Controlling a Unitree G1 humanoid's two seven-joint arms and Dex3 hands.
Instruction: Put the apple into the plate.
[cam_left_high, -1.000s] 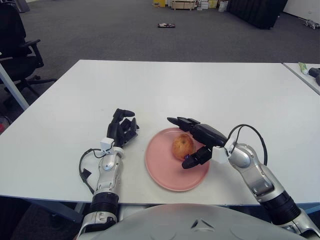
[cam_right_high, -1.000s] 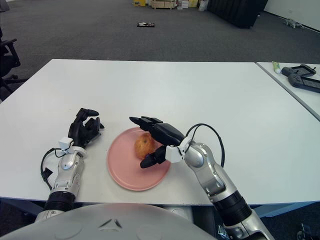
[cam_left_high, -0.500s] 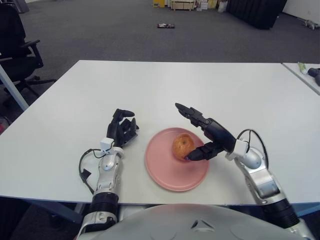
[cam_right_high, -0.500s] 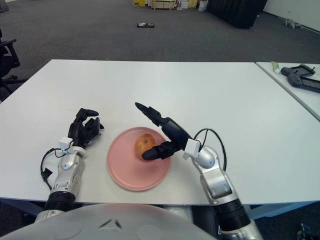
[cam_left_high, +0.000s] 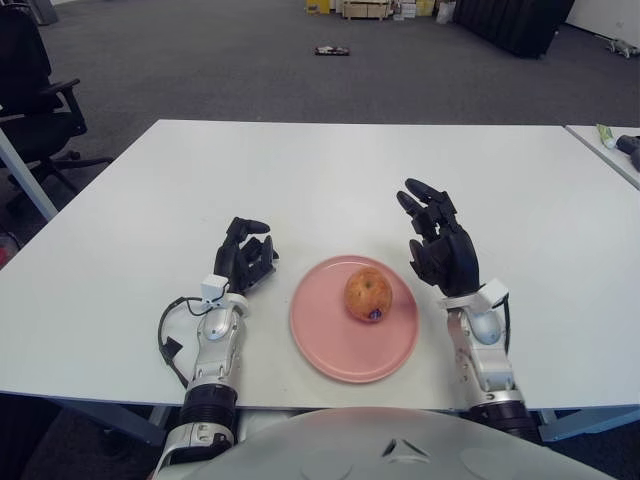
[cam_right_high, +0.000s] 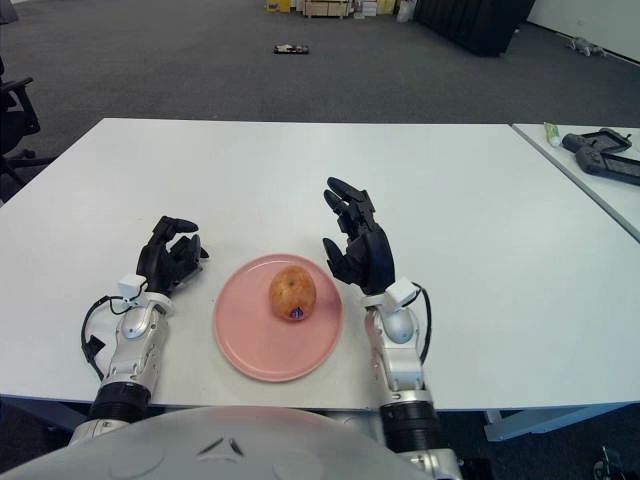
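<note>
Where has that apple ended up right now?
The apple sits on the pink plate near the table's front edge, between the left hand and the open right hand, touching neither.

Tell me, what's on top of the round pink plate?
One reddish-yellow apple sits on the round pink plate. The plate patch beneath it is hidden. The right hand is beside it, holding nothing.

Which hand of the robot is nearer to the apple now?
The right hand, by a little. It is raised, fingers open, just right of the apple, beside the pink plate. The left hand is beyond the plate's left rim.
</note>
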